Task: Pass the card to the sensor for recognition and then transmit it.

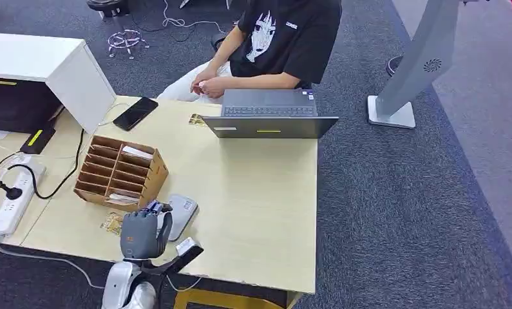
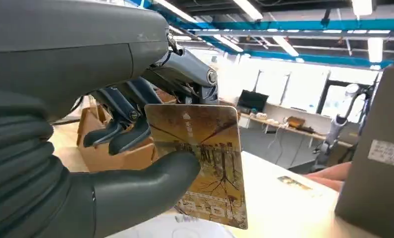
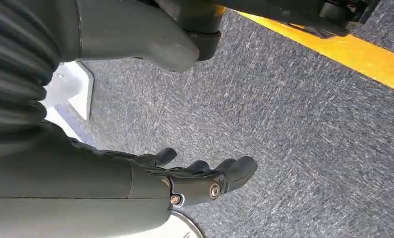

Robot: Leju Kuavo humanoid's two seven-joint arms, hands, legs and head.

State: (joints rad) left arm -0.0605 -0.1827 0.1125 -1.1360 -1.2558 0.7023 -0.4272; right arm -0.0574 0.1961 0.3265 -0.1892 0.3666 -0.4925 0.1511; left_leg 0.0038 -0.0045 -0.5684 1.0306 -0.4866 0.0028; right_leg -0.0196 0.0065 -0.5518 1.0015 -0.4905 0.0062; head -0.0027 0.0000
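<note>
**Left hand pinches card beside sensor**

Nearest my wrist camera, the left hand (image 2: 85,163) pinches the card (image 2: 202,163) between thumb and dark fingers (image 2: 118,134), upright. Just beyond the fingers I see the grey sensor (image 1: 183,212); beside them, the cardboard organizer (image 1: 119,172). Right hand (image 3: 185,181) hangs over carpet, fingers spread, holding nothing.

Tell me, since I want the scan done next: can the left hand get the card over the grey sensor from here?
Probably yes. The left hand holds the card right beside the grey sensor near the table's front edge, and nothing lies between them.
</note>
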